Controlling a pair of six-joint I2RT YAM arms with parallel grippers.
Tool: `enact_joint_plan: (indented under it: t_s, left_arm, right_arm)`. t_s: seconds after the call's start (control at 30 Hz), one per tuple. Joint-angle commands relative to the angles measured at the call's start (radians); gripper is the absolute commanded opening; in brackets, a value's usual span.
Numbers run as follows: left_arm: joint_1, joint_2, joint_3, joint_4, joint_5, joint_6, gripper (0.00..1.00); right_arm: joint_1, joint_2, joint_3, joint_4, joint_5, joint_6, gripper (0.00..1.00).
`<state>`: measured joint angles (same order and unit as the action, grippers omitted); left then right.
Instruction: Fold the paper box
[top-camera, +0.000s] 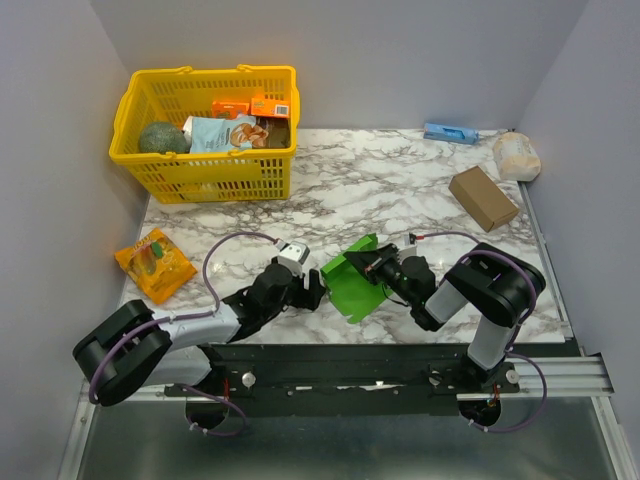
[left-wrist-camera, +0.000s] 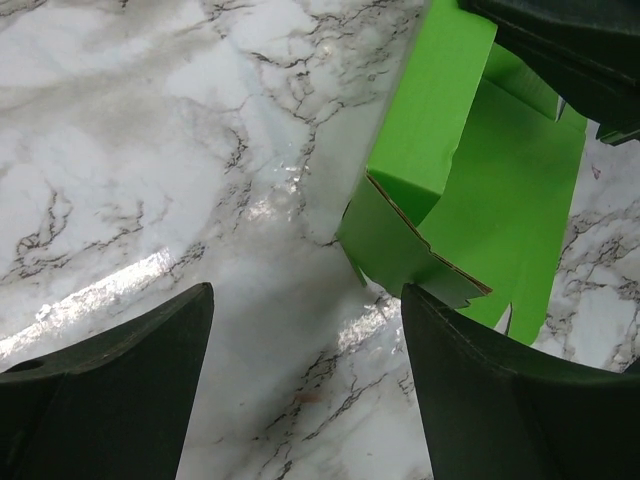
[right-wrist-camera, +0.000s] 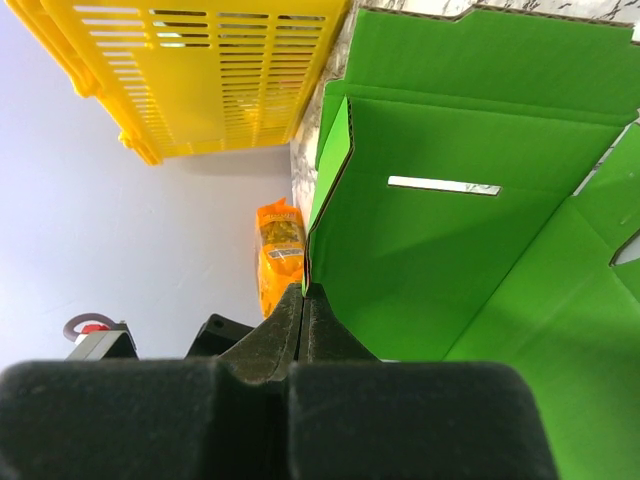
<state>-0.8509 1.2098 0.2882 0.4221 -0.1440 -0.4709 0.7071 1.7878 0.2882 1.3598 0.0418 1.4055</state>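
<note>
Paper box (top-camera: 352, 285) lies partly folded on the marble table (top-camera: 400, 190), between both arms. Right gripper (top-camera: 368, 263) is clamped on one raised wall. Left gripper (top-camera: 316, 291) stands apart, empty, just beside the box.

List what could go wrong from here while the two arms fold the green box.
1. The right gripper pinches only a thin edge of the green box; a push could pull the card free or crumple it.
2. The left gripper is open with a loose flap near one finger; closing may crush it off its crease.
3. The box lies close to the near edge of the table and could slide off.
</note>
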Motion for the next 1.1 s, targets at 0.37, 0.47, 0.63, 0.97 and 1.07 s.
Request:
enact_joint_plan:
  t_s: [0.37, 0.47, 0.63, 0.97, 1.07]
  left_arm:
    - [-0.037, 0.086, -0.021, 0.305, -0.161, 0.008, 0.77]
    - [-0.046, 0.114, -0.024, 0.340, -0.178, 0.014, 0.76]
    - [-0.068, 0.152, -0.043, 0.406, -0.209, 0.018, 0.75]
    - [-0.106, 0.198, -0.063, 0.510, -0.227, 0.035, 0.75]
    - [-0.108, 0.212, -0.067, 0.538, -0.230, 0.032, 0.75]
  right_arm:
    - [-0.003, 0.042, -0.026, 0.114, 0.017, -0.004, 0.00]
    - [-0.003, 0.045, -0.034, 0.127, 0.023, 0.003, 0.00]
    - [-0.003, 0.047, -0.043, 0.133, 0.032, 0.009, 0.00]
    - [-0.003, 0.041, -0.046, 0.134, 0.035, 0.013, 0.01]
    - [-0.003, 0.041, -0.046, 0.134, 0.036, 0.013, 0.01]
